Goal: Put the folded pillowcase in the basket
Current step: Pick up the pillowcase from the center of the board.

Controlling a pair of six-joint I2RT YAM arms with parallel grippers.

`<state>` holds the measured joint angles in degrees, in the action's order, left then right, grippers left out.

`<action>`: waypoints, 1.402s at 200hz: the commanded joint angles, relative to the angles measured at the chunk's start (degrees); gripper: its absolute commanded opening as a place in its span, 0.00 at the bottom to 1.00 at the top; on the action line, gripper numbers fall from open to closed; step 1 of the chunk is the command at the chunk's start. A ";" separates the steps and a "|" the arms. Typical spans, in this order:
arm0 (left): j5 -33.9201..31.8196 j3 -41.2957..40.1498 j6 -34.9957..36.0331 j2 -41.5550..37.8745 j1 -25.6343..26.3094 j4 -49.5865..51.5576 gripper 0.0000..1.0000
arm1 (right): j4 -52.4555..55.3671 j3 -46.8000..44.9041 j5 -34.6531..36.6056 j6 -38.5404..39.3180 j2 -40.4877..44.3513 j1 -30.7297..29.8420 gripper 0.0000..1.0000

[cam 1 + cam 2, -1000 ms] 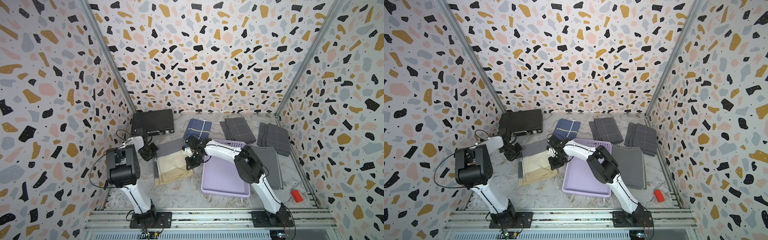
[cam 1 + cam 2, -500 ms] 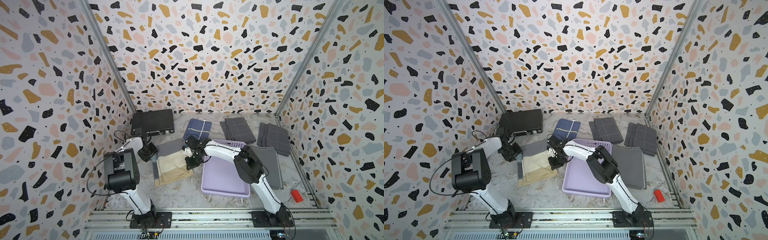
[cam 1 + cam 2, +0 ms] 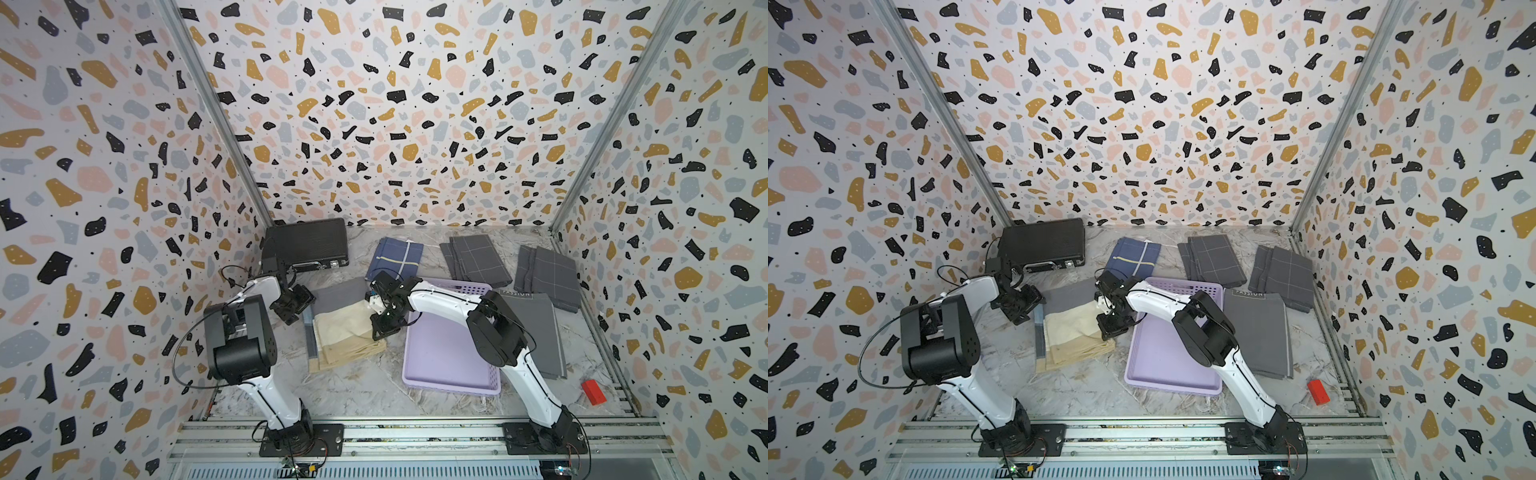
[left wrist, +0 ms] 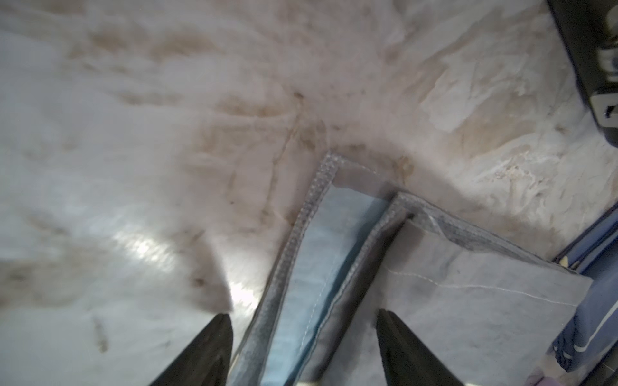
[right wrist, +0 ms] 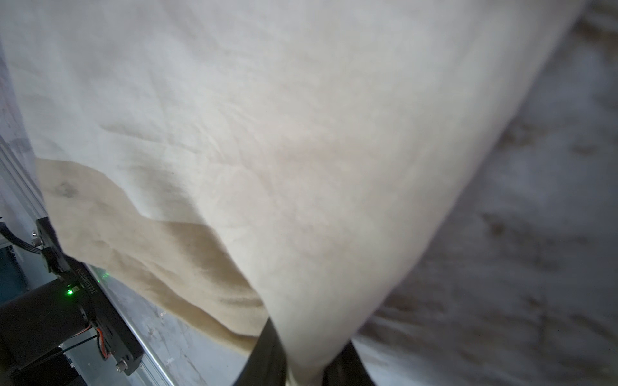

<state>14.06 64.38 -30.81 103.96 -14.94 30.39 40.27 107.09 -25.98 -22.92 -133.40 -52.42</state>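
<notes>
right gripper [image 3: 384, 322] pinches the cream pillowcase [image 3: 345, 332] at its edge beside the lilac basket [image 3: 446, 365]; right wrist view shows cloth between nearly closed jaws. left gripper [image 3: 296, 305] spread wide, holding nothing, over the grey cloth corner [image 4: 334, 173]. pillowcase lies mid-bench, just outside the basket. step: pickup. next: lift, carry across the rim.

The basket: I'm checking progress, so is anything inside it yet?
No cloth shows on the basket's lilac floor; the right arm hides part of it.
</notes>
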 commanded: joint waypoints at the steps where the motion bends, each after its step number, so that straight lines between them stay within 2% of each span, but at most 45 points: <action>1: 5.30 3.08 2.04 3.02 0.18 -1.26 0.71 | 0.55 1.40 0.27 0.66 -1.64 0.01 0.23; 31: 5.47 3.12 3.23 3.85 1.14 -1.26 0.62 | 0.36 1.72 -0.04 0.61 -2.34 0.03 0.23; 78: 3.98 2.94 4.79 3.53 1.84 0.23 0.22 | 0.16 1.73 -0.08 0.31 -2.30 -0.02 0.21; 103: 3.16 2.70 4.79 2.54 2.35 0.55 0.00 | -0.83 0.59 -0.69 -0.17 -1.35 -0.01 0.03; 106: 3.14 2.58 4.73 2.31 2.43 0.53 0.00 | -1.32 0.38 -1.01 -0.32 -1.21 0.02 0.00; 136: 2.43 1.61 4.29 -1.38 4.17 1.32 0.00 | -4.41 -2.12 -2.27 -1.82 2.17 -0.01 0.00; 185: -1.90 0.24 2.36 -14.93 7.29 5.14 0.00 | -4.38 -4.26 0.36 -2.82 11.74 -0.18 0.00; 229: -0.11 1.82 1.68 -24.57 7.98 9.73 0.00 | -1.78 -5.11 3.33 -3.60 19.68 -1.18 0.00; 253: 0.90 3.36 1.13 -28.34 10.82 12.06 0.00 | -1.12 -9.17 6.51 -5.02 26.92 -1.37 0.00; 280: 1.23 5.54 -1.01 -31.32 18.72 13.38 0.00 | 1.09 -16.84 12.84 -7.14 37.51 -1.28 0.00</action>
<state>14.31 66.41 -29.78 75.53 -1.91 41.69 37.34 95.39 -19.77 -27.57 -104.81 -53.78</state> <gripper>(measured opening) 0.045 0.051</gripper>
